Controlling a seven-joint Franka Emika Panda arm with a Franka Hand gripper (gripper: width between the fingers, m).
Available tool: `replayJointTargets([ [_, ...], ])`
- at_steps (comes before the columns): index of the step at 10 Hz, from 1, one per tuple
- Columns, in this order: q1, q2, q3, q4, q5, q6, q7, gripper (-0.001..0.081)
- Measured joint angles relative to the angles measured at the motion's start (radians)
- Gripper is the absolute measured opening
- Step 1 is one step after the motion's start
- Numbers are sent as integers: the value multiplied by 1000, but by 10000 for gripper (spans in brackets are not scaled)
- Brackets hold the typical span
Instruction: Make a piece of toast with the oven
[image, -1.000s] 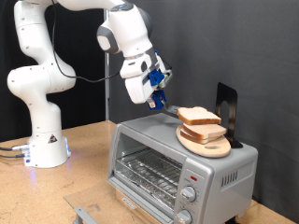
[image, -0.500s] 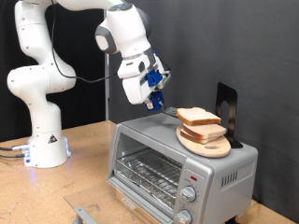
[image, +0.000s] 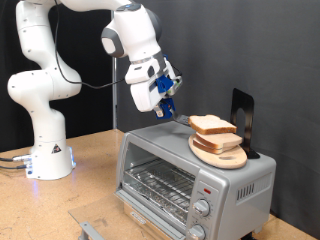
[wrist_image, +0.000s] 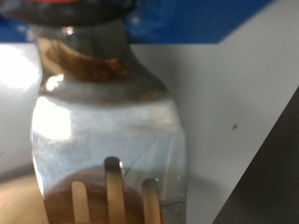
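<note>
The piece of toast (image: 213, 125) lies on a round wooden board (image: 222, 152) on top of the silver oven (image: 170, 150). A second slice seems to lie under it. My gripper (image: 166, 98) hangs above the oven's top at the exterior view's left of the toast. It holds a dark-handled tool (image: 169, 106). The tool's end points down towards the toast's near edge, just under it. The wrist view shows the tool's shiny slotted metal head (wrist_image: 107, 121) close up. The oven's wire rack (image: 160, 185) shows through the front.
A black upright object (image: 241, 115) stands behind the board on the oven. The oven's two knobs (image: 202, 210) and red light (image: 205, 187) are on its front right. The robot's white base (image: 45, 150) stands at the exterior view's left on the wooden table (image: 90, 160).
My gripper with the tool has barely moved. The toast and the board have not moved.
</note>
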Motion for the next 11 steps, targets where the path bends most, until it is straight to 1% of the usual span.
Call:
replayJointTargets([
  [2, -8, -1, 0, 0, -25, 40, 0, 386],
  [6, -34, 7, 1, -1, -105, 62, 2, 386],
  [11, -60, 43, 2, 0, -145, 110, 10, 386],
])
